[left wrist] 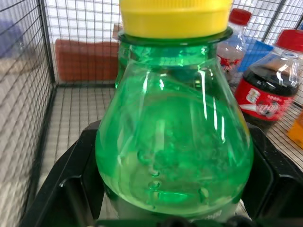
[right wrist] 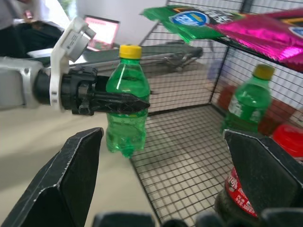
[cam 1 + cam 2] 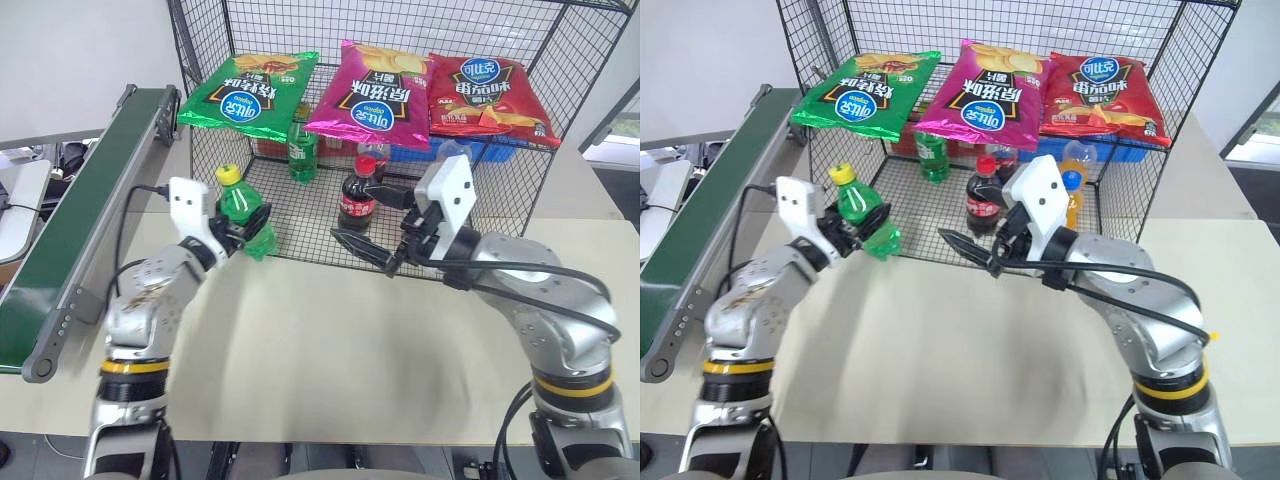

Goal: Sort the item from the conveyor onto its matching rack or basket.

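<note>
At the near edge of the table (image 3: 330,350), both arms reach toward the cage. Left pincer (image 3: 238,228) is clenched on the yellow-capped green bottle (image 3: 243,212), gripping the body below the neck; the bottle stands roughly upright, cap up, base hanging free just above the table, right at the cage's front left corner. Right pincer (image 3: 372,252) has its fingers spread wide, grasping nothing, tips just short of the cola bottle (image 3: 357,200) on the cage floor. Key relation: the wire cage (image 3: 470,215) lies straight ahead of the held bottle, mesh floor just beyond its base, so the left arm is the one that counts; I'd judge a short forward push then a lowering, keeping the long axis vertical. Open floor sits between the cola and the darker green bottle (image 3: 302,150) further back. Chip bags (image 3: 378,92) lie on the upper shelf. Conveyor (image 3: 90,210) runs along the left, well apart.
</note>
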`<move>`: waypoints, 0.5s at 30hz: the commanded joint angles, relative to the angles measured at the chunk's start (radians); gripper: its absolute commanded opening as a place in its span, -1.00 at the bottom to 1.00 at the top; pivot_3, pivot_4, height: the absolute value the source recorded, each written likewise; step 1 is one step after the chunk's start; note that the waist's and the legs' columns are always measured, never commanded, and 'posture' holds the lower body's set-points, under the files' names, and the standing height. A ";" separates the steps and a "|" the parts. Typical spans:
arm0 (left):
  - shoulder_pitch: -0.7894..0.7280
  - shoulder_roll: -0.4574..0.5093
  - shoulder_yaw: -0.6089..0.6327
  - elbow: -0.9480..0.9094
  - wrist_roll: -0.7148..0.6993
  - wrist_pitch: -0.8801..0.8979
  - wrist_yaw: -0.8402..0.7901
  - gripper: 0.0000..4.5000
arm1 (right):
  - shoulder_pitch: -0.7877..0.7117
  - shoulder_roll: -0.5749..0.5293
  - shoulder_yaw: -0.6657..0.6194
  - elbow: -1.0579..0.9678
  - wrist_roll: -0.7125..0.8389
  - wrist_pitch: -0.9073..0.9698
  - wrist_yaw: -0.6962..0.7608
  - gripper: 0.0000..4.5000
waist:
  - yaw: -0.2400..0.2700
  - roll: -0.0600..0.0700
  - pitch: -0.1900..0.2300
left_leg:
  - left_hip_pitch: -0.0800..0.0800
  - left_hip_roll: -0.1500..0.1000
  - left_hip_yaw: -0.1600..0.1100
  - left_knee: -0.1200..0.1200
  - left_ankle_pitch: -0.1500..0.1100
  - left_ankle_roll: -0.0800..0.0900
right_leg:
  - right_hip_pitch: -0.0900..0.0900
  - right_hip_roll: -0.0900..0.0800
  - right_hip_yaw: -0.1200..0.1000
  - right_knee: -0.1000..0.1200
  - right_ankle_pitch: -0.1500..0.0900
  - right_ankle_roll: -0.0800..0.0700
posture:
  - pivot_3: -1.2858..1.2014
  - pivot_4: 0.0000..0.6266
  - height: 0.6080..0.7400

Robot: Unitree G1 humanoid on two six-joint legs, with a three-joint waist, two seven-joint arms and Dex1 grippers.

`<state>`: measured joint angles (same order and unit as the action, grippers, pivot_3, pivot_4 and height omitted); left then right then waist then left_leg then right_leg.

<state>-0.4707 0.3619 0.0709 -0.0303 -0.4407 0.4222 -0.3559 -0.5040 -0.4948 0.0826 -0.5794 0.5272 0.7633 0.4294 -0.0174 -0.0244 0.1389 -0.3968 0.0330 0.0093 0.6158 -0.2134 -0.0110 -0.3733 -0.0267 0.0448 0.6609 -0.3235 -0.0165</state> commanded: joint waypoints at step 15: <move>-0.262 -0.161 -0.029 0.460 0.227 -0.368 0.013 0.37 | -0.002 0.072 0.023 -0.031 -0.112 -0.006 -0.086 1.00 | 0.005 0.000 0.000 | -0.002 0.000 -0.002 0.001 0.001 0.001 | -0.001 0.002 -0.002 0.002 0.000 0.000 | 0.03 -0.52 1.00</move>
<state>-0.6881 0.2036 0.0222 0.4430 -0.2252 0.1073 -0.3519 -0.5035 -0.4246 0.1084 -0.5771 0.4237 0.7638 0.3495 -0.0129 -0.0243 0.1388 -0.3990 0.0325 0.0078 0.6165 -0.2125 -0.0099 -0.3742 -0.0244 0.0427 0.6630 -0.3233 -0.0163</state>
